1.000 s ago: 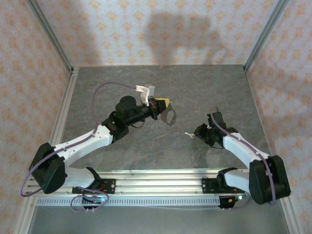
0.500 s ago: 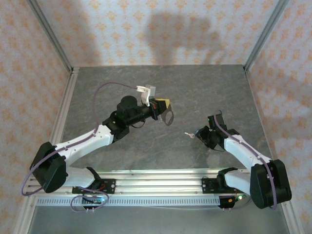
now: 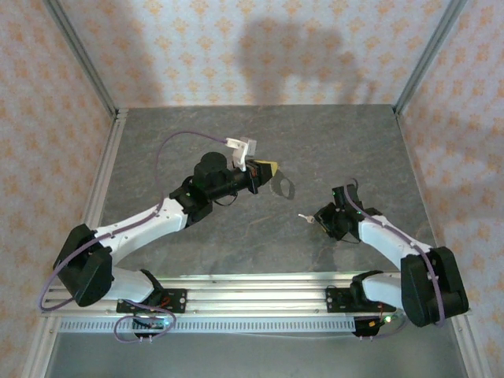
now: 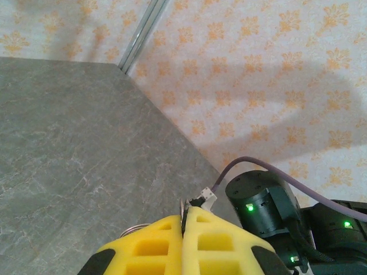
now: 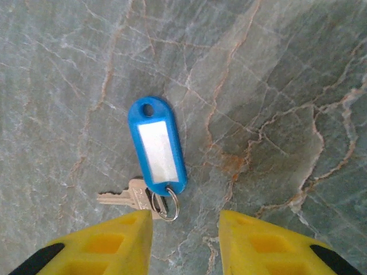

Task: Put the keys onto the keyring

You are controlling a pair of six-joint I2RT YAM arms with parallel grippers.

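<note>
The keys are one small silver key (image 5: 121, 198) joined by a little split ring to a blue plastic tag (image 5: 157, 146), lying flat on the grey stone table (image 5: 269, 86). My right gripper (image 5: 184, 229) hovers just above it, open, its yellow fingers either side of the split ring and touching nothing. From above, the key (image 3: 305, 218) shows just left of the right gripper (image 3: 321, 216). My left gripper (image 4: 184, 220) is shut on the keyring (image 4: 184, 207), a thin metal loop pinched edge-on between the pads. In the top view the keyring (image 3: 282, 187) hangs from the left gripper (image 3: 266, 170) above mid-table.
Patterned walls with metal corner posts (image 3: 79, 63) close in the table on three sides. An aluminium rail (image 3: 260, 283) carrying both arm bases runs along the near edge. A purple cable (image 3: 177, 138) loops over the left arm.
The left gripper has turned and shifted slightly right, so the keyring now sits further right and shows more of its loop. The right gripper has barely moved; the key lies where it was.
</note>
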